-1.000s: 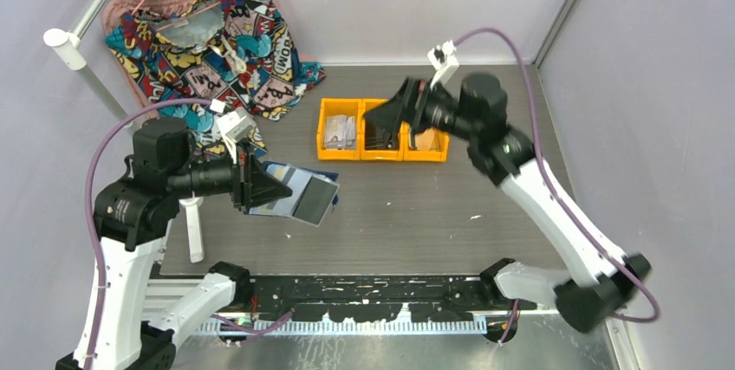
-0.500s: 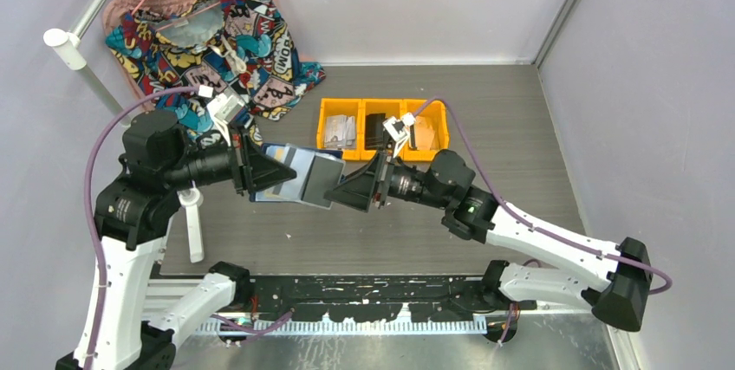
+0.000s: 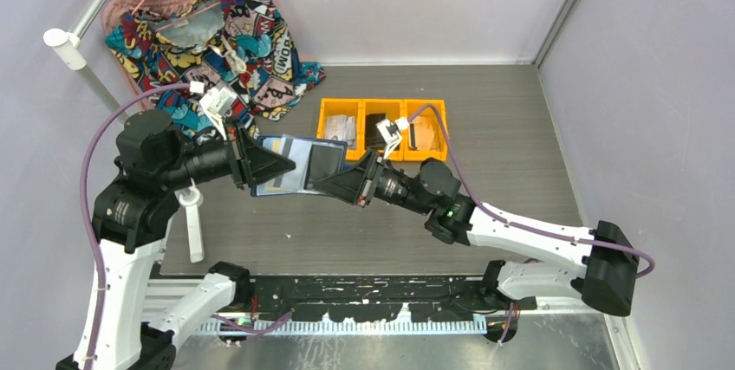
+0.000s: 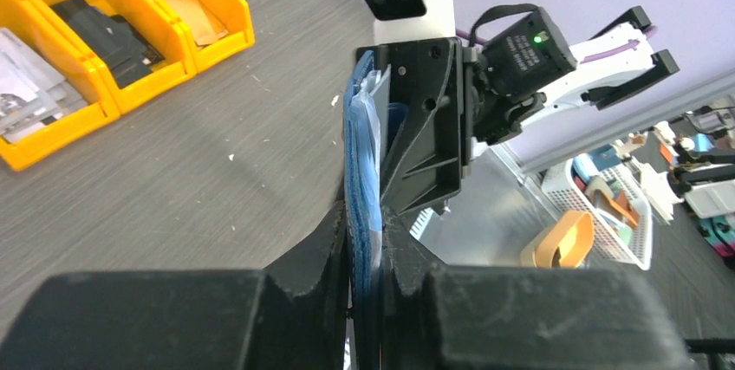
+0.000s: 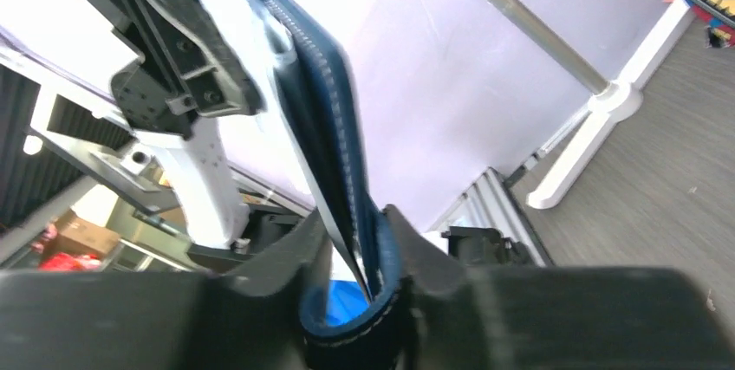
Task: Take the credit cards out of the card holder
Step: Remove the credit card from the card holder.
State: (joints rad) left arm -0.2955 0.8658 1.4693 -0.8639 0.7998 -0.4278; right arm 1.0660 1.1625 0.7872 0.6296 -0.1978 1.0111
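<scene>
The navy-blue card holder hangs open above the table, left of the middle. My left gripper is shut on its left half; in the left wrist view the card holder shows edge-on between the fingers of the left gripper. My right gripper has come in from the right, and its jaws are pressed on the card holder's dark right flap. In the right wrist view the right gripper pinches the blue leather. A pale blue credit card peeks from a pocket.
Three joined yellow bins stand behind the card holder: a grey papery stack on the left, black items in the middle, a tan card on the right. A colourful garment lies back left. A white stand is near my left arm.
My right arm swung from over the bins down to the card holder, and its wide-open jaws closed on the right flap. My left gripper raised the card holder slightly toward the back.
</scene>
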